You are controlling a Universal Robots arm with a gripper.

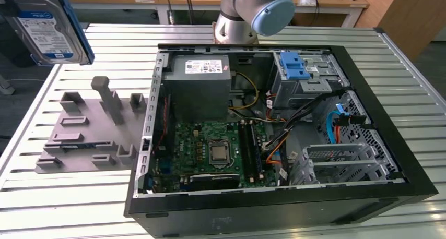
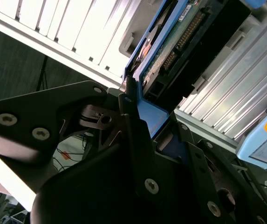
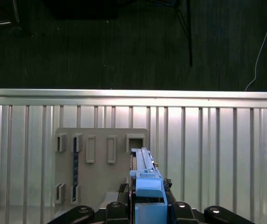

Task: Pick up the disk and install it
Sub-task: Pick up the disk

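The disk (image 1: pixel 46 26), a silver-grey drive with a white-and-blue label and a blue carrier frame, hangs upright in the air at the exterior view's top left, above and beyond the grey holder block (image 1: pixel 87 128). In the second wrist view my gripper (image 2: pixel 154 123) is shut on the disk's blue frame (image 2: pixel 153 56), with a black finger (image 2: pixel 131 126) pressed against its side. In the first wrist view the disk (image 3: pixel 145 175) stands edge-on in the gripper (image 3: pixel 147 207), over the holder block (image 3: pixel 100 163) on the slatted table.
An open computer case (image 1: pixel 390 145) lies on the slatted metal table (image 1: pixel 70 197), showing its motherboard (image 1: pixel 216 147) and power supply (image 1: pixel 198 85). A metal drive cage with a blue latch piece (image 1: pixel 295 67) sits at its far corner. The arm's base (image 1: pixel 251 14) stands behind the case.
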